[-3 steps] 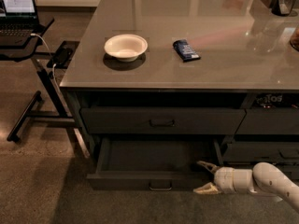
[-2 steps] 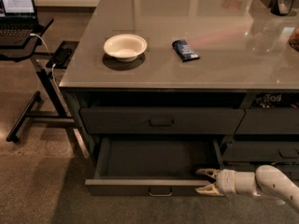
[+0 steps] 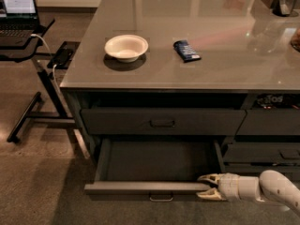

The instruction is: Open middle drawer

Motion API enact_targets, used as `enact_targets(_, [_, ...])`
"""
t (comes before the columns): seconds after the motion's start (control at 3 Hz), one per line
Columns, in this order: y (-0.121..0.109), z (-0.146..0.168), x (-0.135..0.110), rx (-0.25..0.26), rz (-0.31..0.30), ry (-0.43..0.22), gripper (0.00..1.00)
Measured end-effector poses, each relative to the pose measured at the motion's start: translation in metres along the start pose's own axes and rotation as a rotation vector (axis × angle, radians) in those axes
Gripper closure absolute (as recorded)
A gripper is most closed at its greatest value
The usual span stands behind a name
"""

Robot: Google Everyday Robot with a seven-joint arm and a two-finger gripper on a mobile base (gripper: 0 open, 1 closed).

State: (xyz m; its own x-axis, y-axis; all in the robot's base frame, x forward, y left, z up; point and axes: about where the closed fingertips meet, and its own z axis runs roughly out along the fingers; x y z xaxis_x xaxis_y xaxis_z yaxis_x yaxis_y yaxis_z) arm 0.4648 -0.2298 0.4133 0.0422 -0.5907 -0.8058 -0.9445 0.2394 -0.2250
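Well, the middle drawer stands pulled far out beneath the bench, its shallow tray showing. The claw sits at the front's right end, fingers closed, one above, one below.

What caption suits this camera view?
Gripper at front edge of the open middle drawer, below a counter with white bowl.
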Motion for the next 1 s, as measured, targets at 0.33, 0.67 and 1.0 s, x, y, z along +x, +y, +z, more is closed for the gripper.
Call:
enact_targets(0.33, [0.0011,-0.0011,-0.0043,0.000,0.000,0.000,1.00])
enact_targets(0.67, [0.0010,-0.0013,-0.0046,0.000,0.000,0.000,0.89])
enact_targets(1.0, [0.0011,-0.0012,-0.0046,0.000,0.000,0.000,0.66])
